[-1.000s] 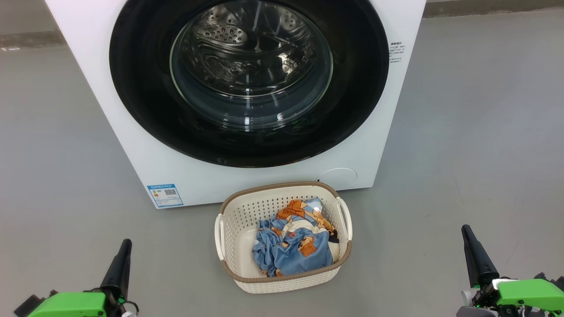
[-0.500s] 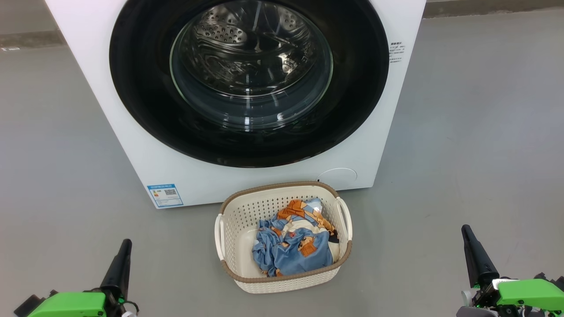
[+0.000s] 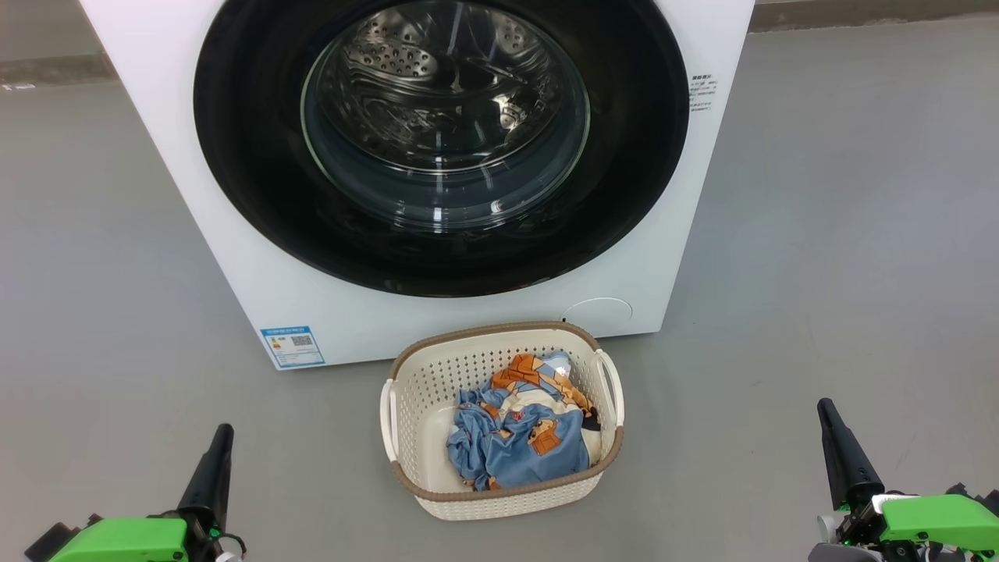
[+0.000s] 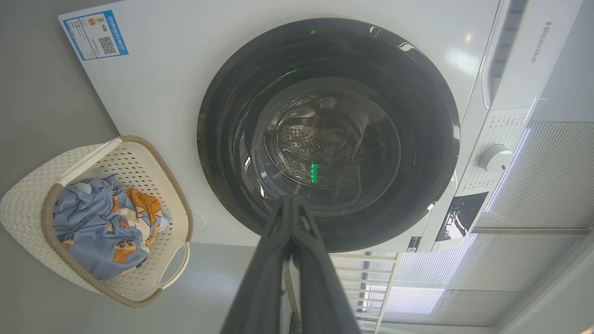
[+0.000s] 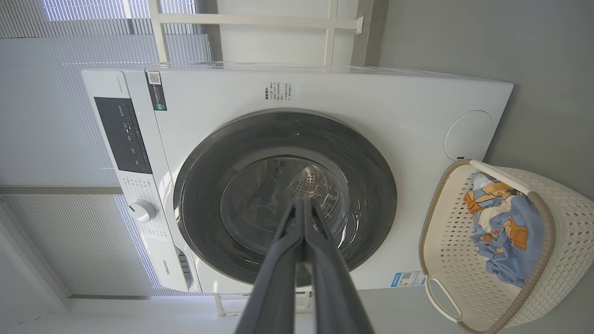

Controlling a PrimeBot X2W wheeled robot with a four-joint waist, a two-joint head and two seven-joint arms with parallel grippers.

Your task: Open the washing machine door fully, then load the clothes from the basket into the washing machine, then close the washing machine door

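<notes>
Washing machine door (image 3: 234, 156) closed, facing robot. Basket (image 3: 406, 476) just before it, handles left and right; bare floor (image 3: 819, 234) either side. Left gripper (image 3: 224, 431), right gripper (image 3: 824, 406): fingers together, empty.

A white front-loading washing machine (image 3: 234, 257) stands with its round, glossy black door (image 3: 441, 148) shut flush. Just in front, on the grey floor (image 3: 827, 234), a cream perforated basket (image 3: 425, 390) with 2 white handles holds crumpled light-blue clothes (image 3: 519, 449) with orange patches.

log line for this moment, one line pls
washing machine door shut | clothes in basket | left gripper shut, empty | right gripper shut, empty
</notes>
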